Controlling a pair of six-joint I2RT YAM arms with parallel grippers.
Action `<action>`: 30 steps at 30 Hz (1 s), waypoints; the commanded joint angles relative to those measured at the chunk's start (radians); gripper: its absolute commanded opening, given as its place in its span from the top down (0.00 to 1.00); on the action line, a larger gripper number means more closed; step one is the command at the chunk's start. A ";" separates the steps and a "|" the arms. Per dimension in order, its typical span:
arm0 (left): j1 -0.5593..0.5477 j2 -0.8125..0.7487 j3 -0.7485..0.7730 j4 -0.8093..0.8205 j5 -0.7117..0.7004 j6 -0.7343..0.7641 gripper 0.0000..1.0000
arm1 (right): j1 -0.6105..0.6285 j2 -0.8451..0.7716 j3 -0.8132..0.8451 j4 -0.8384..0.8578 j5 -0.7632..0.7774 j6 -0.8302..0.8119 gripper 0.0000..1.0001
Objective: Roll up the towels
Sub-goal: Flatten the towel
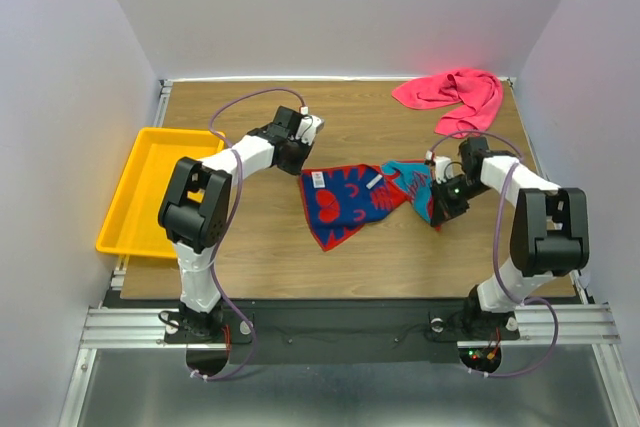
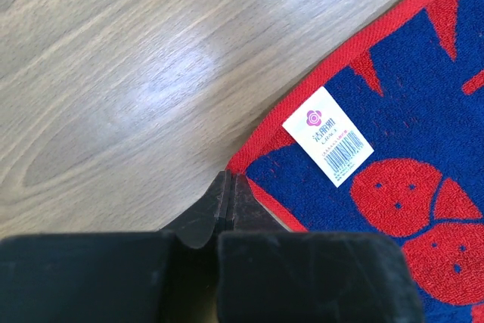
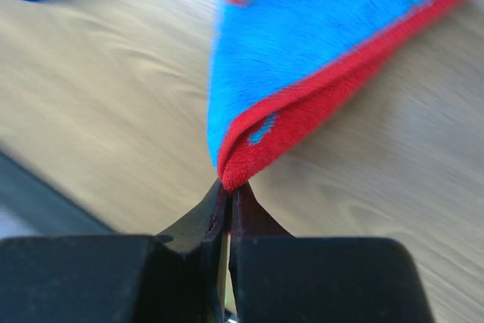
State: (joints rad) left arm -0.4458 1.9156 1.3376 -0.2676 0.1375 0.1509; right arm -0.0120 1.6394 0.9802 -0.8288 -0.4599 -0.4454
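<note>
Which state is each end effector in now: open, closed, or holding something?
Left end effector: closed, pinching a corner of the patterned towel.
Right end effector: closed, pinching another corner of it.

Overhead view: bright, even light from above, with only faint, soft shadows on the table (image 1: 350,257); the pink towel (image 1: 455,89) is oversaturated. Left wrist view: sharp throughout, with a pale patch of glare on the wood; the weave of the patterned towel (image 2: 408,111) and its label (image 2: 328,135) are crisp. Right wrist view: the near towel corner is in focus; farther cloth and wood grain are smeared by blur
</note>
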 commanded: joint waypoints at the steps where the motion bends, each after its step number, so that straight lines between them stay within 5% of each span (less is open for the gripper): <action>1: 0.010 -0.012 0.041 -0.004 -0.006 0.019 1.00 | -0.052 -0.117 0.095 -0.085 -0.271 0.030 0.99; 6: 0.015 -0.033 0.025 -0.001 -0.006 0.032 1.00 | -0.230 -0.075 0.228 -0.232 -0.626 0.076 1.00; 10: 0.016 -0.049 0.014 0.005 -0.003 0.050 1.00 | -0.359 0.045 0.327 -0.560 -0.885 -0.133 0.99; 13: 0.018 -0.064 0.012 0.016 0.007 0.062 1.00 | -0.405 0.066 0.321 -0.559 -1.006 -0.092 0.99; 18: 0.030 -0.147 -0.027 0.056 0.014 0.067 1.00 | -0.447 0.021 0.340 -0.559 -1.026 -0.064 0.99; 26: 0.039 -0.492 -0.135 0.091 0.102 0.134 1.00 | -0.588 -0.131 0.322 -0.547 -0.967 0.063 0.99; 30: 0.039 -0.683 -0.244 0.091 0.171 0.225 1.00 | -0.669 -0.176 0.279 -0.422 -0.929 0.298 0.99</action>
State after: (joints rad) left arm -0.4061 1.3495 1.1618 -0.1970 0.2363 0.2771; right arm -0.6239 1.5131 1.2850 -1.3170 -1.4048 -0.3473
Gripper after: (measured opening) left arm 0.019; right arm 0.035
